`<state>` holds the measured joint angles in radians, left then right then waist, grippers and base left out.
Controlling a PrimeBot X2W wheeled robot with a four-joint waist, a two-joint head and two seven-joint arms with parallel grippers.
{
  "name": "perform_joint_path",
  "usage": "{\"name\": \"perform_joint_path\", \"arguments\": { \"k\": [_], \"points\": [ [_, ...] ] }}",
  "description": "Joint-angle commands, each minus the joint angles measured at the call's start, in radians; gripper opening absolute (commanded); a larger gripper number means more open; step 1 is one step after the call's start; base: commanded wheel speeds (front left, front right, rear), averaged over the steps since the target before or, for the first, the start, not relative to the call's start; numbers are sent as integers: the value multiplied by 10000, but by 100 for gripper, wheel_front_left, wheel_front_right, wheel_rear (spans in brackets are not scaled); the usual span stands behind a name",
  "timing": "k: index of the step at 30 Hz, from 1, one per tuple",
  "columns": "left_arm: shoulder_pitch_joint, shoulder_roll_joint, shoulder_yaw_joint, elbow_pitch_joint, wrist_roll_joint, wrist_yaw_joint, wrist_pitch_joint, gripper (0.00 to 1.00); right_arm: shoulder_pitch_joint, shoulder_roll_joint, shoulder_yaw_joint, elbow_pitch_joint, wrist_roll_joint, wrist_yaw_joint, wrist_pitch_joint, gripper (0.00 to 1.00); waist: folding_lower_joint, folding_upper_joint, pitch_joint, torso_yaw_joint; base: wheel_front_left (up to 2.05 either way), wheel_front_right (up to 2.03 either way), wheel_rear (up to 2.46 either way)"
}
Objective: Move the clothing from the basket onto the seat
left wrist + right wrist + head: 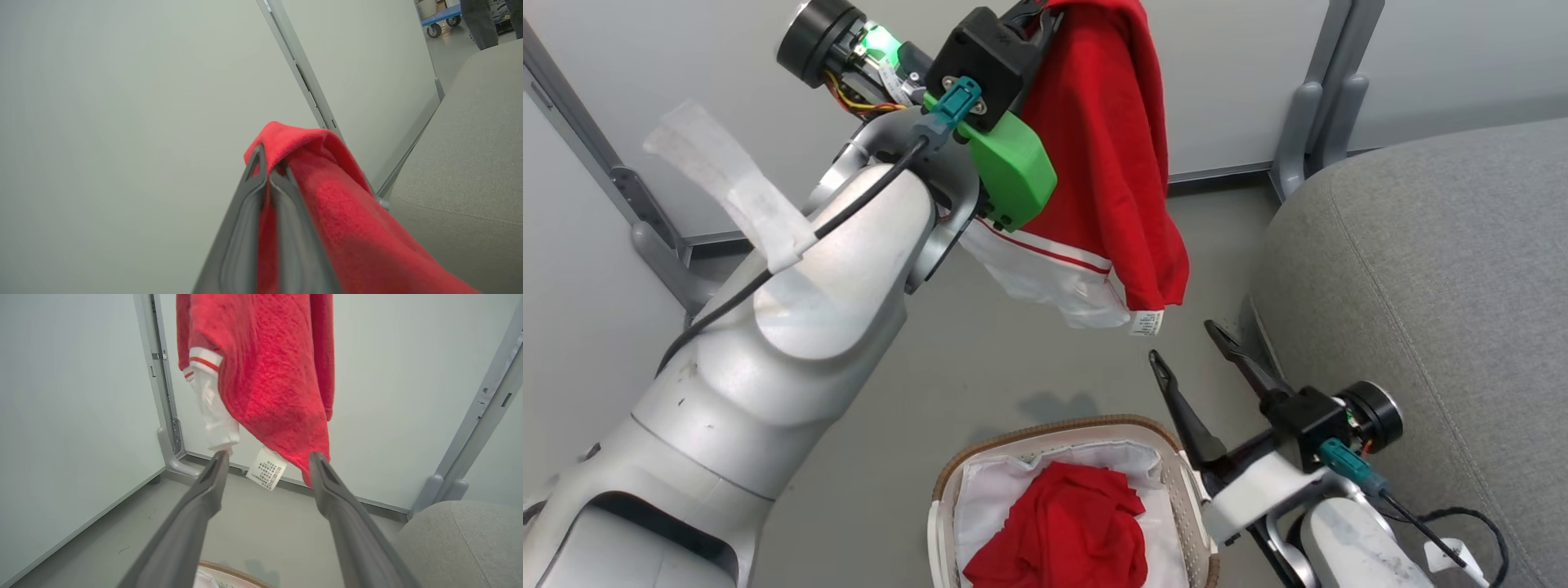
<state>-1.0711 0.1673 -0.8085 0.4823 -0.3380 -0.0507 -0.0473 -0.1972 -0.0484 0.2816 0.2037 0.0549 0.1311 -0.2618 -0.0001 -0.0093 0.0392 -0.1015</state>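
Left claw (pixel 1031 18) is clenched on a fold of the red garment (pixel 1103 147) and sits high. In the left wrist view its fingers (pixel 241 245) are pressed together, with red fabric pinched between them and draped over the right-hand one. The rest of the piece hangs straight down below that claw. A white-lined cuff with red stripe trim and a care label (pixel 1146 322) are at the low end. It hangs over the grey floor (pixel 947 367), to the left of the seat (pixel 1437 286).

Right claw (pixel 1184 343) is released, with its fingers spread wide and nothing between them, pointing up at the hanging hem. In the right wrist view the label sits between its tips and the red corner is near the right-hand tip. Contact can't be told.

Second red garment (pixel 1066 531) is bunched in the basket (pixel 1045 429) on the white liner sheet (pixel 988 498), below and left of the right claw. The basket rim is just beside that claw's wrist. The seat lies right of both claws, and its rounded corner is close to the right claw.
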Motion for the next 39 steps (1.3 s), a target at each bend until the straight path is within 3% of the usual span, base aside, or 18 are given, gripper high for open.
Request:
{"name": "perform_joint_path", "arguments": {
  "k": [1, 6, 15, 16, 17, 28, 31, 32, 34, 39],
  "points": [
    [-208, -102, 28, -46, -73, 101, 4, 0, -243, -38, 200, 67, 97, -8, -49, 100, 1, 93, -45, 29, 0, 0, 0],
    [-318, -362, -76, -21, -156, 103, 86, 0, -913, -40, 756, 70, 378, -8, -49, 100, 1, 93, -89, 88, 0, 0, 0],
    [80, -525, -348, -243, -338, 11, 136, 0, -1698, -37, 6, -206, 159, -7, -49, 100, 1, 93, -75, 286, 0, 0, 0],
    [111, -532, -358, -273, -375, 20, 121, 0, -1755, -37, -33, -139, 151, -7, -49, 27, 1, 93, -75, 307, 0, 0, 0],
    [187, -558, -362, -323, -439, 19, 93, 0, -1832, -35, -101, -42, 150, -7, -49, 3, 1, 93, -74, 331, 0, 0, 0],
    [1325, -410, -237, -262, -948, 333, -275, 0, -2171, -35, -478, 295, 157, -7, -49, 0, 1, 93, -56, 367, 0, 0, 0],
    [2038, -428, -150, -52, -1290, 438, -621, 40, -2197, -37, -593, 272, 222, -7, -49, 0, 1, 93, -57, 356, 0, 0, 0],
    [2231, -414, -164, 18, -1334, 443, -704, 49, -2210, -35, -623, 266, 230, -8, -49, 0, 1, 93, -55, 353, 0, 0, 0],
    [2733, -473, -93, 136, -1565, 476, -1026, 100, -2219, -35, -719, 229, 249, -8, -49, 0, 1, 93, -47, 348, 0, 0, 0],
    [3730, -502, 67, 374, -1886, 546, -1803, 100, -2193, -35, -945, 165, 178, -7, -49, 0, 1, 93, -30, 351, 0, 0, 0]
  ]
}}
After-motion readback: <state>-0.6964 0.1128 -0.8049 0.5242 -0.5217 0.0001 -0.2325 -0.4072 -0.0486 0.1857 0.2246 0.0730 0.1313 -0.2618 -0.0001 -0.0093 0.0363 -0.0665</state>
